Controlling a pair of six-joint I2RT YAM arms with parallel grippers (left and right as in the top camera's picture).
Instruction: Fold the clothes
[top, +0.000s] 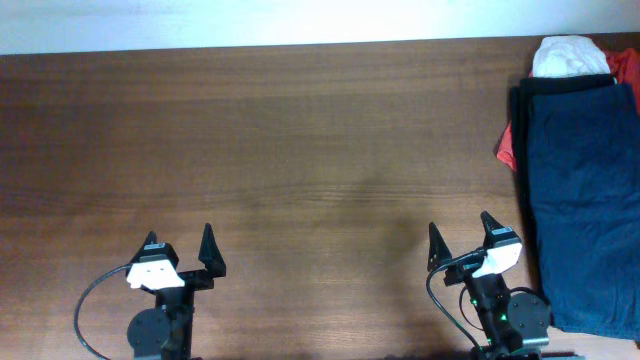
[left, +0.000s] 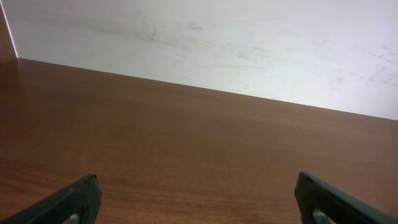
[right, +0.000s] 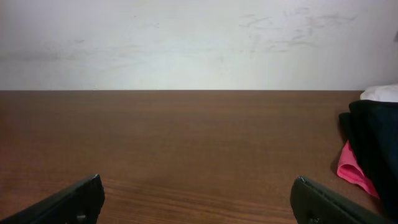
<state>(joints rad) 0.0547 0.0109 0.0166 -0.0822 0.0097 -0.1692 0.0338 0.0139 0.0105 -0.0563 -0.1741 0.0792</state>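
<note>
A pile of clothes lies at the table's right edge: a dark navy garment (top: 585, 200) on top, a black one (top: 565, 82) under it, a red one (top: 507, 145) poking out at the left, a white one (top: 562, 55) at the far end. My left gripper (top: 180, 245) is open and empty at the front left. My right gripper (top: 461, 232) is open and empty at the front right, just left of the navy garment. The right wrist view shows the black garment (right: 373, 137) and the red one (right: 353, 168) at the right edge. The left wrist view shows only bare table.
The brown wooden table (top: 280, 150) runs back to a white wall (right: 199, 37). The pile reaches the table's right edge and nearly its front edge.
</note>
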